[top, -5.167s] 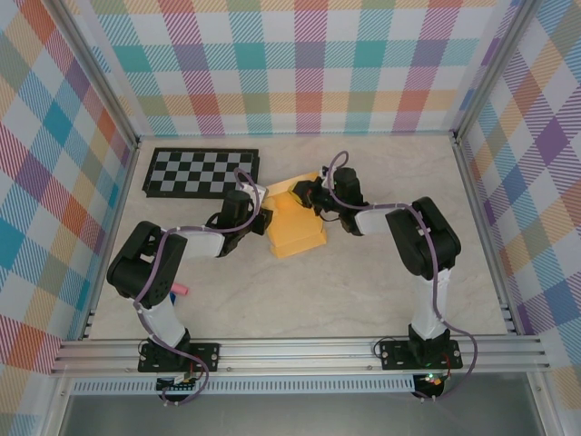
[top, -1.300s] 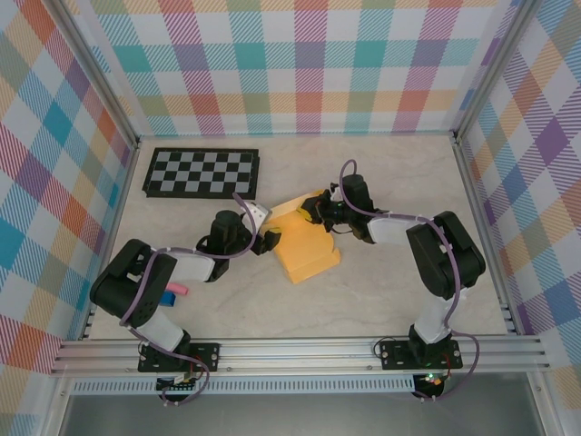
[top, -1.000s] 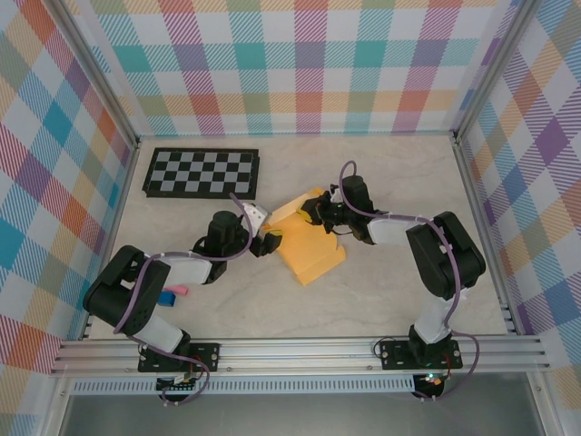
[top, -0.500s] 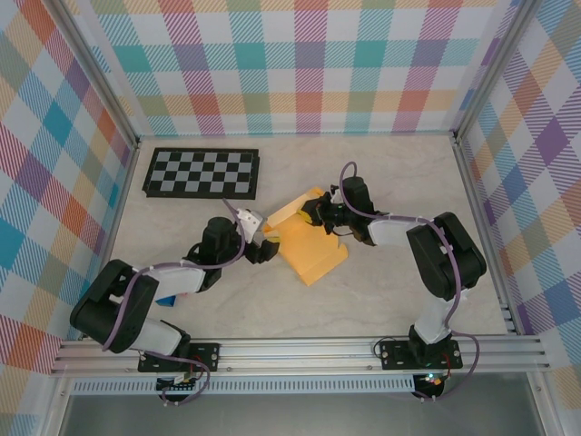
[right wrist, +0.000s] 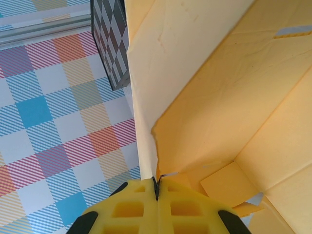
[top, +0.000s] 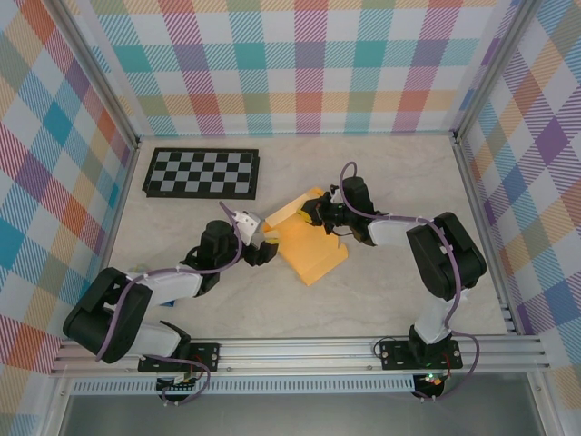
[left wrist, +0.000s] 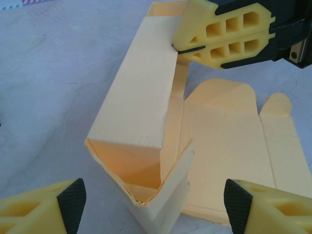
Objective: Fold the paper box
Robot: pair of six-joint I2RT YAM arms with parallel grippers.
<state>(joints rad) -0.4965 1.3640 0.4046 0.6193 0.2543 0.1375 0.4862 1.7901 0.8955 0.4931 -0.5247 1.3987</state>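
Half-folded box lay at the centre of the table.
Right gripper pinched the box's raised wall at 12 o'clock; left gripper stood wide and empty at its 9 o'clock.

Paper box: yellow-orange thin card, half folded. Flat creased panel with rounded tabs, lying near the middle of the table. One long side wall raised upright along the panel's back edge, its near corner bent and creased.
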